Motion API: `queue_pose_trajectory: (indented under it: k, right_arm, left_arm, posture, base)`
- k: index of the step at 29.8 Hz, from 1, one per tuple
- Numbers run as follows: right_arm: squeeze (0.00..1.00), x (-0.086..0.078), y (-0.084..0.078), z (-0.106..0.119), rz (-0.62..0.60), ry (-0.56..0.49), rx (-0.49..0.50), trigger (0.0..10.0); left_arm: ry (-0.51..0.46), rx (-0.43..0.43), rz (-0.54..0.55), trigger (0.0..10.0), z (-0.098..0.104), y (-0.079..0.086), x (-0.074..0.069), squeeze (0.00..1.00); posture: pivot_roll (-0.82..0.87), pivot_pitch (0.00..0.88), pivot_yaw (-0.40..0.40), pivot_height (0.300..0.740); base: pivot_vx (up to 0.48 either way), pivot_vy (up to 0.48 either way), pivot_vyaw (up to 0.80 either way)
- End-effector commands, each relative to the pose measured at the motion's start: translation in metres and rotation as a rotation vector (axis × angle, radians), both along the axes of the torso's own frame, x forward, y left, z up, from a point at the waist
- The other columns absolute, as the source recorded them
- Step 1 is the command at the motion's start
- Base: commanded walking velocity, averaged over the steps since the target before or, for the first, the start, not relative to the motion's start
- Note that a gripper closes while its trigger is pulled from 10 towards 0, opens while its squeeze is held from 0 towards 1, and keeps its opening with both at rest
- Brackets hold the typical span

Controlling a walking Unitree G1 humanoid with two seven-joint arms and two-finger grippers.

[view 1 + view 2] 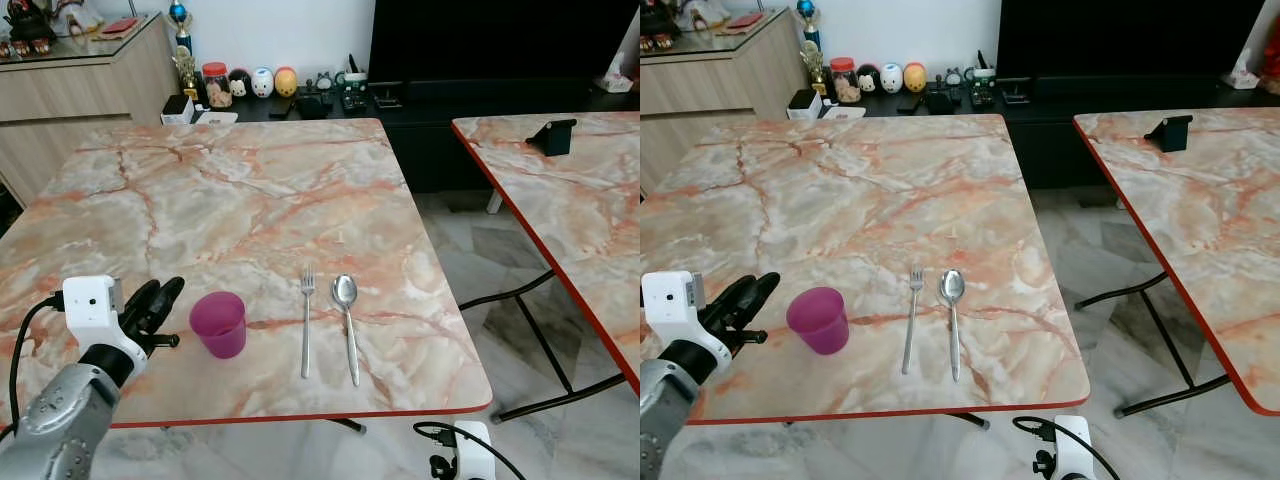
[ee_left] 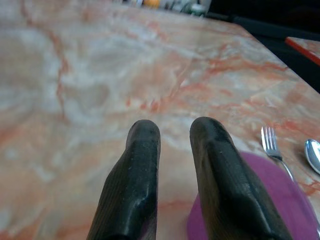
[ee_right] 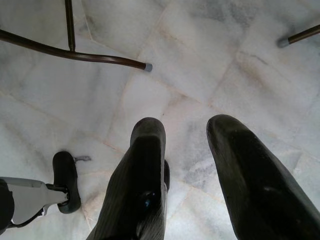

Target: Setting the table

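Left eye view — left gripper [image 1: 165, 300] beside purple cup [image 1: 218, 323] on table [image 1: 240, 200], jaws slightly parted, empty; right gripper [image 3: 187, 135] jaws apart — empty.

home living/dining room, marble-pattern folding table [image 1: 250, 190] beside a second one [image 1: 570, 210], low black TV console [image 1: 420, 105] with big dark screen [image 1: 500, 40], egg-shaped figurines [image 1: 262, 82], trophy [image 1: 181, 45], wood sideboard [image 1: 80, 90], marble tile floor [image 1: 500, 270]

The table [image 1: 250, 190] has a glossy marble-look top; the fork [image 1: 306, 325] and spoon [image 1: 347, 315] are shiny metal, the cup [image 1: 219, 324] matt purple plastic.
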State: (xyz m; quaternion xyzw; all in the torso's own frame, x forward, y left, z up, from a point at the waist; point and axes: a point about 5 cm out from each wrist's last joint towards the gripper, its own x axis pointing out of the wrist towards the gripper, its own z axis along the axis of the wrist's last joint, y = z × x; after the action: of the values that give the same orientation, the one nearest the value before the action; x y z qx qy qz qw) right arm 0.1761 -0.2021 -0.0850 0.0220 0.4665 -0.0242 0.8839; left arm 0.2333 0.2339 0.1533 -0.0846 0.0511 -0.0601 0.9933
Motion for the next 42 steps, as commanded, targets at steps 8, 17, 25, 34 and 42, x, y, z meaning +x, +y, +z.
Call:
queue_pose_trajectory:
  k: [8,17,25,34,42]
  right_arm:
    - [0.00,0.002,0.001,0.000,0.006,0.007,0.000,10.0]
    - [0.00,0.001,0.002,0.000,0.001,0.010,0.003,10.0]
    - [0.00,0.001,0.003,0.000,-0.001,0.010,0.006,10.0]
    - [0.00,0.001,0.005,-0.001,-0.004,0.013,0.010,10.0]
    - [0.00,0.001,0.004,-0.001,-0.001,0.012,0.011,10.0]
  left_arm:
    - [0.119,-0.039,-0.071,10.0,0.002,-0.003,-0.003,1.00]
    - [0.131,-0.094,-0.082,10.0,0.008,-0.005,0.000,1.00]
    - [0.131,-0.092,-0.087,10.0,0.012,-0.012,0.007,0.00]
    - [0.162,-0.039,-0.090,10.0,0.010,-0.013,0.009,0.00]
    - [0.226,-0.015,-0.123,10.0,0.002,-0.013,0.003,0.00]
  posture:
    - [0.04,0.000,0.010,0.724]
    - [0.04,0.000,0.019,0.724]
    - [0.04,0.000,0.027,0.724]
    - [0.04,0.000,0.032,0.724]
    - [0.04,0.000,0.031,0.724]
  base:
    - [0.000,0.000,0.00]
    - [0.000,0.000,0.00]
    - [0.000,0.000,0.00]
    - [0.000,0.000,0.00]
    - [0.000,0.000,0.00]
